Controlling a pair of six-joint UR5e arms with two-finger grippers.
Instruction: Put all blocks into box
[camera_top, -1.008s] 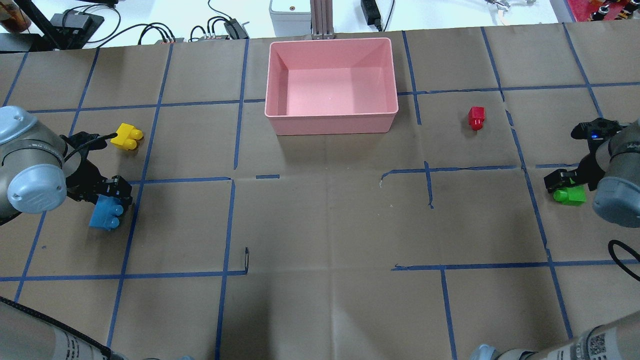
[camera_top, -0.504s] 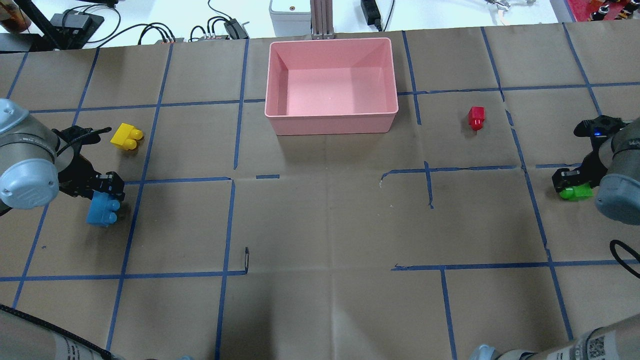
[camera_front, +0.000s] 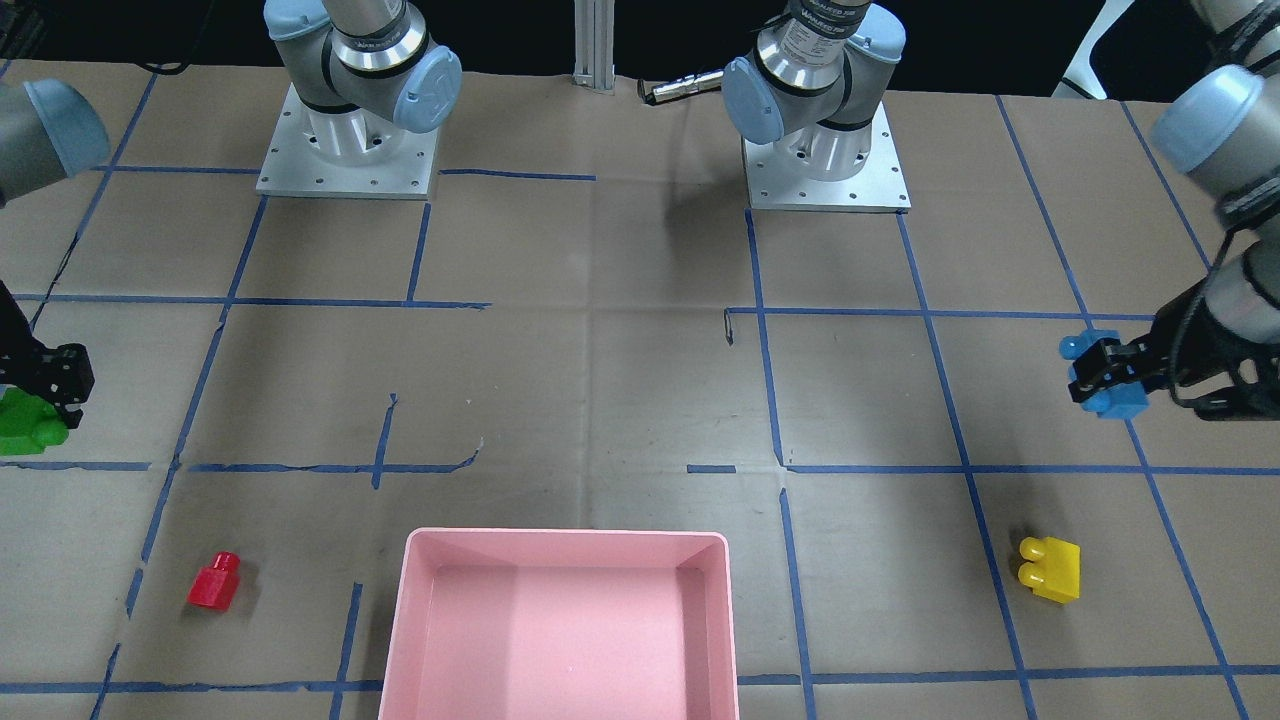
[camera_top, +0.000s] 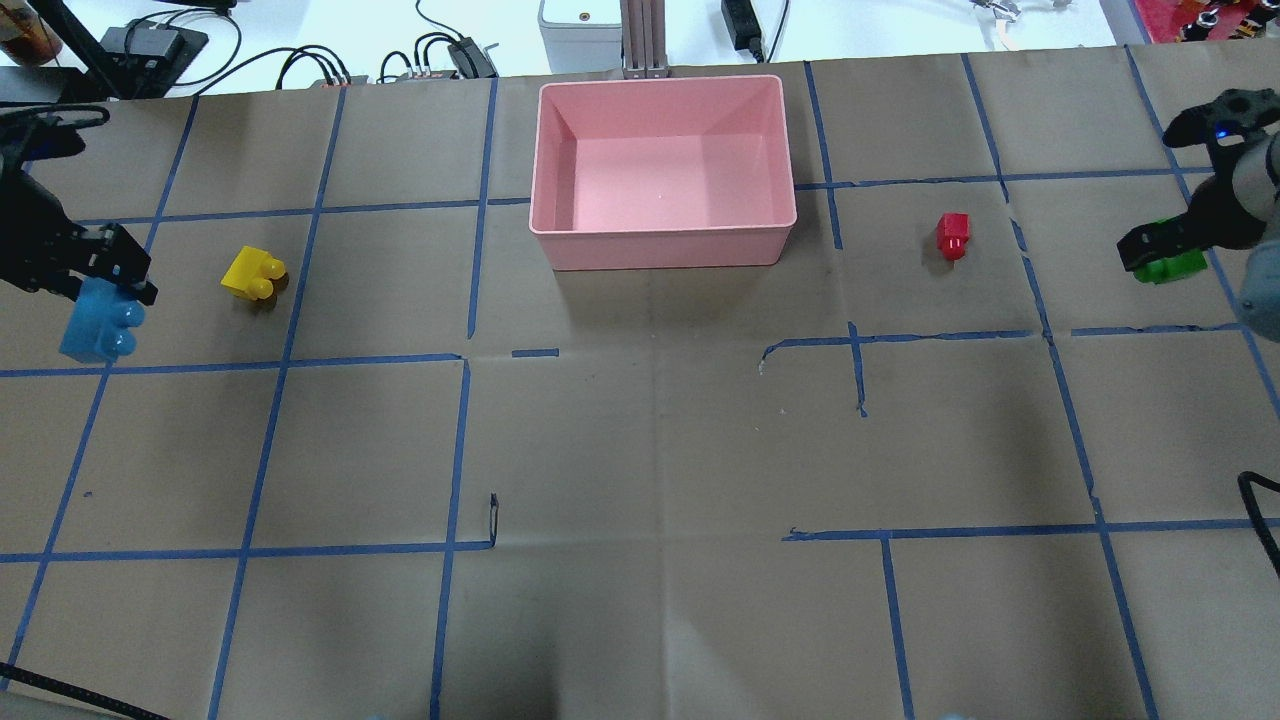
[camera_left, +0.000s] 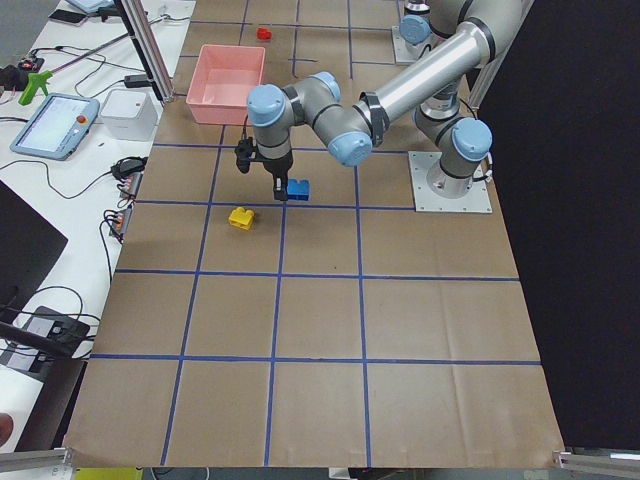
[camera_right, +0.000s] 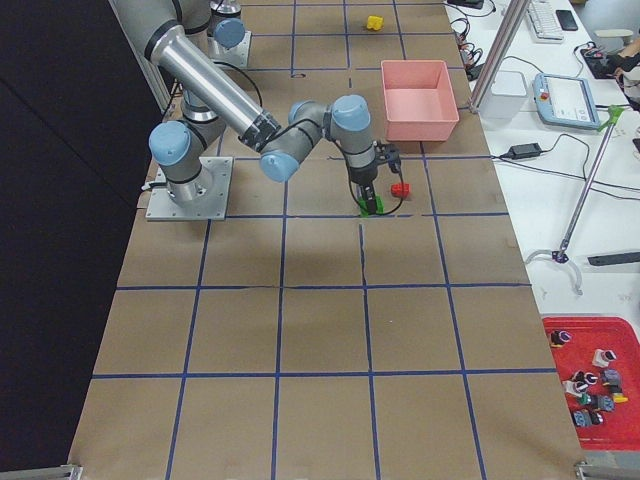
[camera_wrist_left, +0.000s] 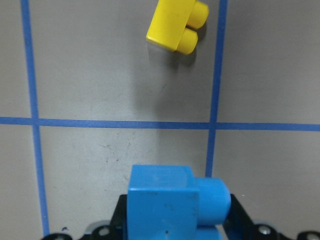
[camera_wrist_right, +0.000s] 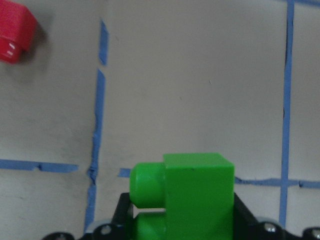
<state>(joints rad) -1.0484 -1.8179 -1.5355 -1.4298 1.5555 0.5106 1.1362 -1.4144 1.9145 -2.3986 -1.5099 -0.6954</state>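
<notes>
My left gripper (camera_top: 100, 285) is shut on the light blue block (camera_top: 95, 328) and holds it above the table at the far left; the block fills the bottom of the left wrist view (camera_wrist_left: 165, 205). The yellow block (camera_top: 252, 273) lies on the table to its right and shows in the left wrist view (camera_wrist_left: 176, 25). My right gripper (camera_top: 1155, 252) is shut on the green block (camera_top: 1170, 267) at the far right, which is large in the right wrist view (camera_wrist_right: 192, 195). The red block (camera_top: 952, 235) lies between it and the pink box (camera_top: 663, 255), which is empty.
The table is brown paper with blue tape lines (camera_top: 480, 205). Cables and devices (camera_top: 440, 55) lie beyond the far edge behind the box. Both arm bases (camera_front: 345, 150) stand at the robot's side of the table.
Both grippers have risen and moved toward the far side of the table, each carrying its block. The yellow and red blocks and the box have not moved.
</notes>
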